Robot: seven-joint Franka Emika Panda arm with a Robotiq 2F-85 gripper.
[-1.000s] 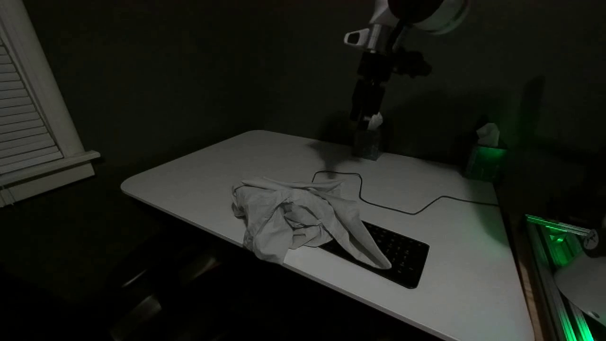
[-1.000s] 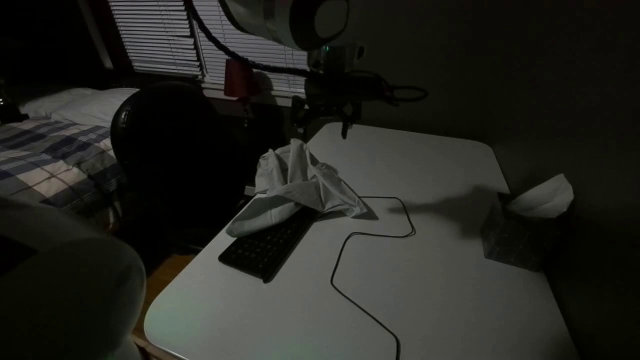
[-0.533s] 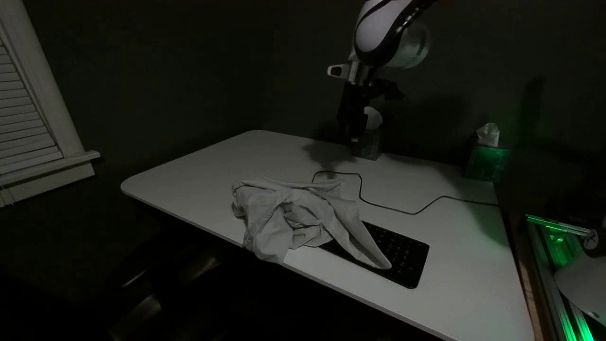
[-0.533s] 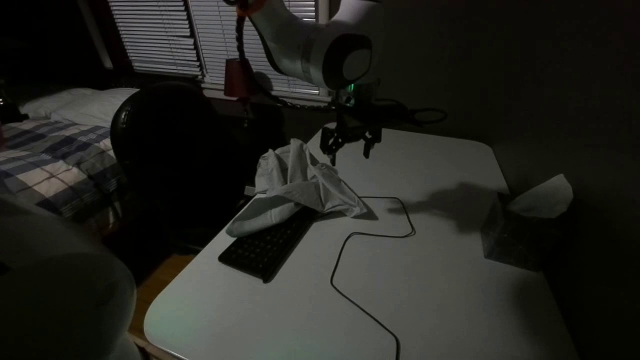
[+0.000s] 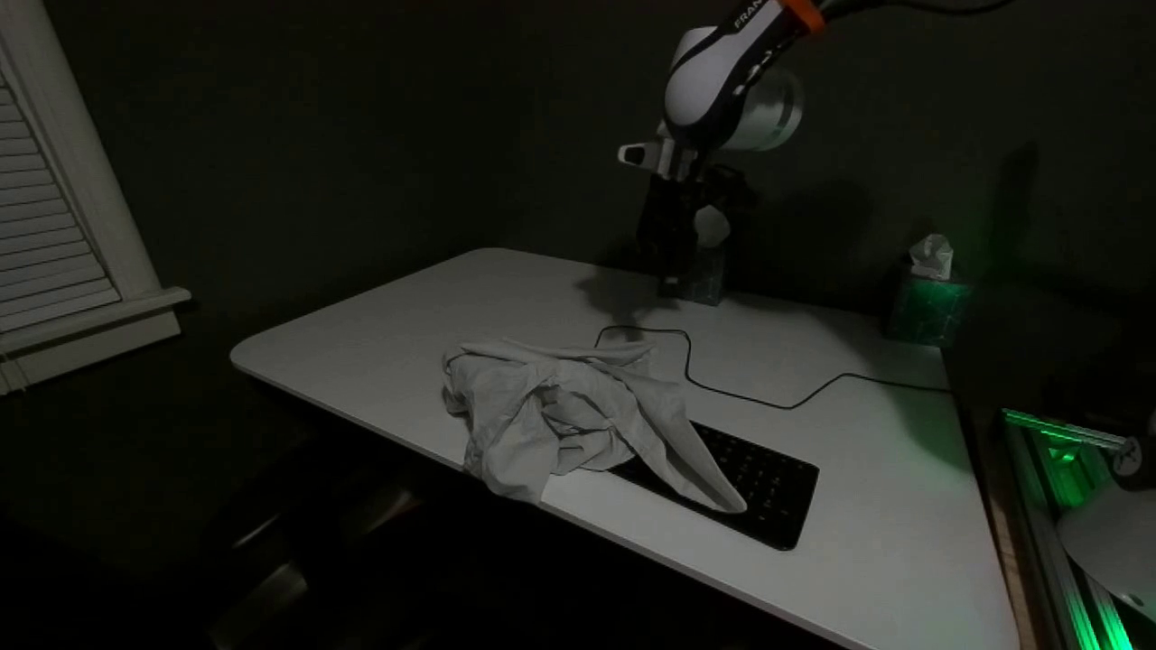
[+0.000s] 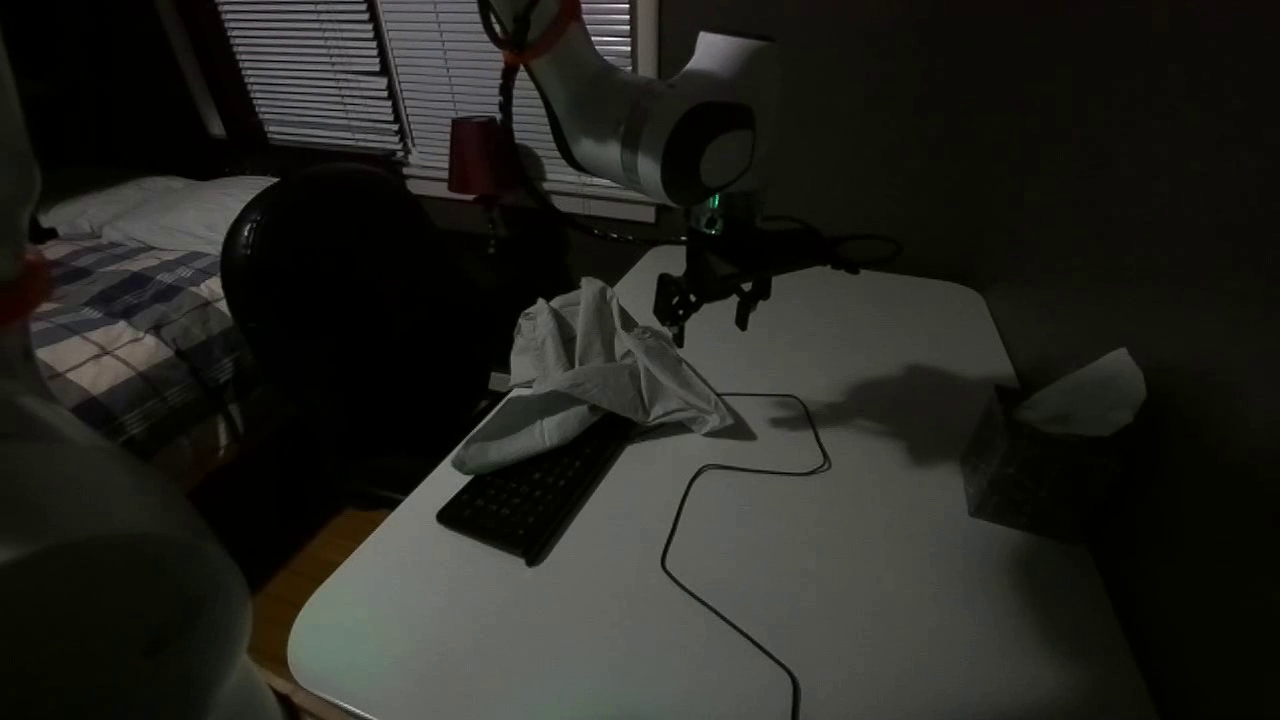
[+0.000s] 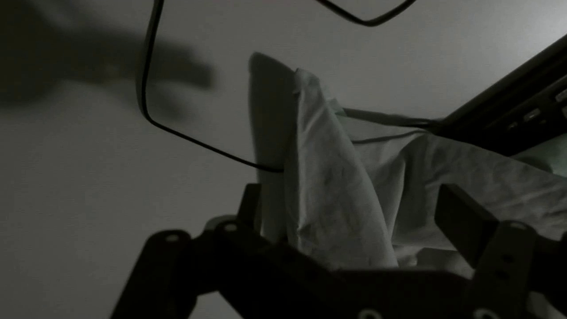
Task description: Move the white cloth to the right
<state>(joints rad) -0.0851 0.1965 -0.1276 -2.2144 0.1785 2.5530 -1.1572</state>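
The white cloth lies crumpled on the white table (image 5: 379,343) in both exterior views (image 5: 515,397) (image 6: 600,370). One part of it covers part of the black keyboard (image 5: 777,492), and part reaches the table's front edge. My gripper (image 6: 711,328) is open and empty above the table, beside the cloth in that exterior view. In an exterior view it is dark against the wall (image 5: 670,282). In the wrist view my gripper (image 7: 354,199) has its fingers (image 7: 463,217) wide apart, with a cloth fold (image 7: 336,177) showing between and beyond them.
A thin black cable (image 6: 690,480) runs across the table beside the cloth. A tissue box (image 6: 1040,470) stands at the table's wall-side edge. Another tissue box (image 5: 928,307) stands at a table corner. A dark chair (image 6: 340,320) is beside the table. The room is dim.
My arm and gripper have come down toward the table; the gripper moved leftward in one exterior view and rightward in the other. The cloth, keyboard and cable have not moved.
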